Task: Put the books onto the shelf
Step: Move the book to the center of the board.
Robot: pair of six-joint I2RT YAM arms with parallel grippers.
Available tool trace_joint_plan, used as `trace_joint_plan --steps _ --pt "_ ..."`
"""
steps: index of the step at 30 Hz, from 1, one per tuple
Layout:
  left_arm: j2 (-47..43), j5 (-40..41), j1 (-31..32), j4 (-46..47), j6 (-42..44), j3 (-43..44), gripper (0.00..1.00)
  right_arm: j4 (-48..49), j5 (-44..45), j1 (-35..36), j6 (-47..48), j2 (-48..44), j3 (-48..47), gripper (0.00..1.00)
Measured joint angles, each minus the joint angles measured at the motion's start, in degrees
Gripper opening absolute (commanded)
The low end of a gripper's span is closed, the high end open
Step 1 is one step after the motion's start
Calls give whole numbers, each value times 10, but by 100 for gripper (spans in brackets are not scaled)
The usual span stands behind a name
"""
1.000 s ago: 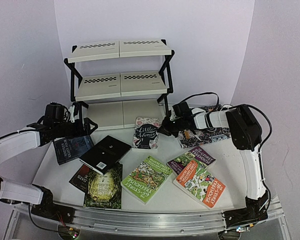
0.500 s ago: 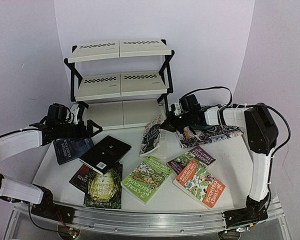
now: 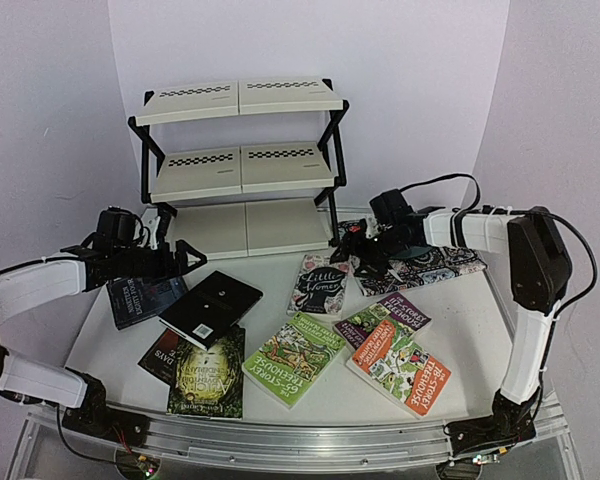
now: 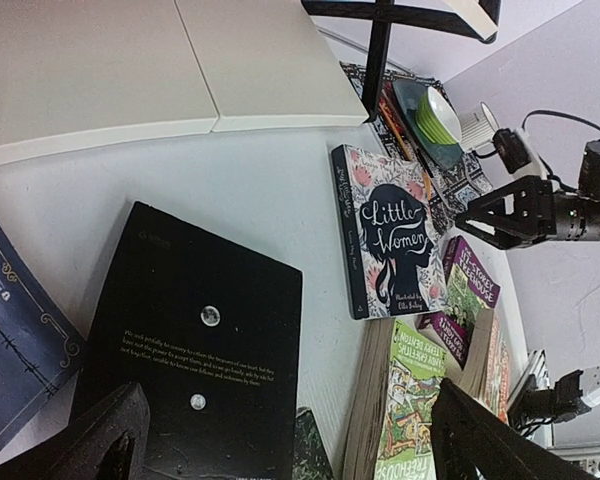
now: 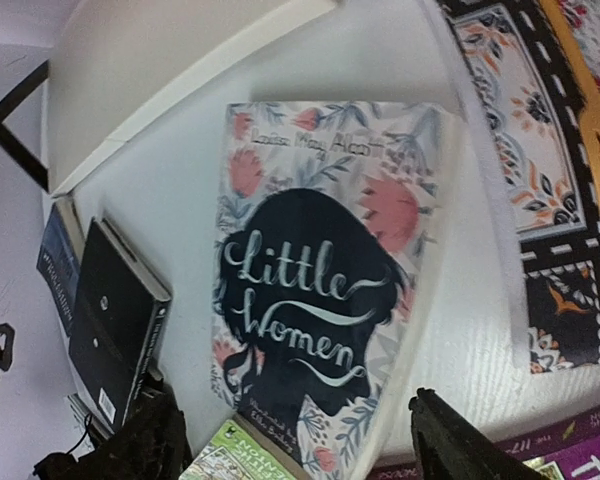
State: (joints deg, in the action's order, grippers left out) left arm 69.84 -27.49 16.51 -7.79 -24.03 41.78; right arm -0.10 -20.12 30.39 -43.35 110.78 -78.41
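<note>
— Paper, thin and bendy, I'd judge: the floral paperback (image 3: pixel 323 284) lies flat on the counter (image 3: pixel 460 310), just before the shelf (image 3: pixel 240 160). Where would you take it?

— At the spine edge, where it's stiffest. It's light, but the cover may slip. The right tool (image 3: pixel 352 252) hovers beside it, fingers apart, holding nothing. The left tool (image 3: pixel 170 247) gapes wide near the black book (image 3: pixel 210 305).

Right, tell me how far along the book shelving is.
Done: nothing; the shelf holds no books. In hand: nothing; the right gripper hangs open over Little Women, flat on the table, and the left gripper is open above the black book. Left: every book to be shelved.
</note>
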Motion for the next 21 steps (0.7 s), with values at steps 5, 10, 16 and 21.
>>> trace_joint_plan --steps 5,10,16,21 --pt "17 5 20 3 -3 6 100 -31 27 -5 -7 0 11 78" --pt "94 22 79 4 -10 55 100 -36 37 -5 -16 2 12 68" --pt "195 37 121 5 -20 130 100 -34 34 -5 -28 46 6 62" --pt "269 37 138 5 -31 190 100 -33 33 -5 -36 79 5 62"
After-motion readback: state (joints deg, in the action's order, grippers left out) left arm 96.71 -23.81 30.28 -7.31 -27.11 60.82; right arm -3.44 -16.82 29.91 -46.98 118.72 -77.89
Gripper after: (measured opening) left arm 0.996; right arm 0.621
